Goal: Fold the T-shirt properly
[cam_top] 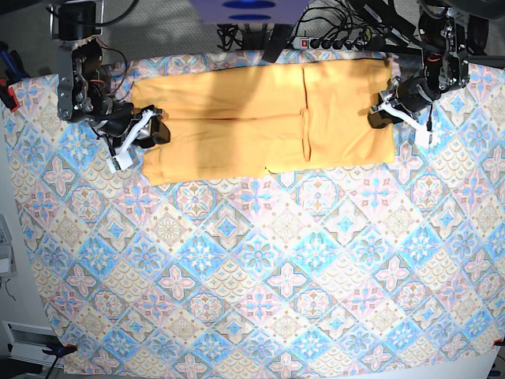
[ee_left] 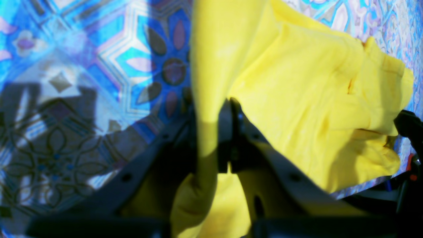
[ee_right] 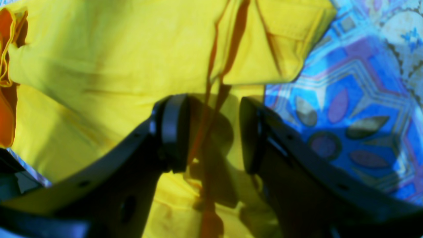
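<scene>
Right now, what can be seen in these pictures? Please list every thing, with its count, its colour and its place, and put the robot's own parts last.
T-shirt: one, yellow-orange, spread flat across the far part of the table, partly folded lengthwise.
Tablecloth: one, blue and pink diamond pattern, covers the whole table under the T-shirt.
Cables and power strip: several, black, behind the far edge of the table.
Left pincer: one, black, at the T-shirt's edge on the base view's right, shut on a fold of the cloth.
Right pincer: one, black, at the T-shirt's edge on the base view's left, jaws open with cloth between them.
</scene>
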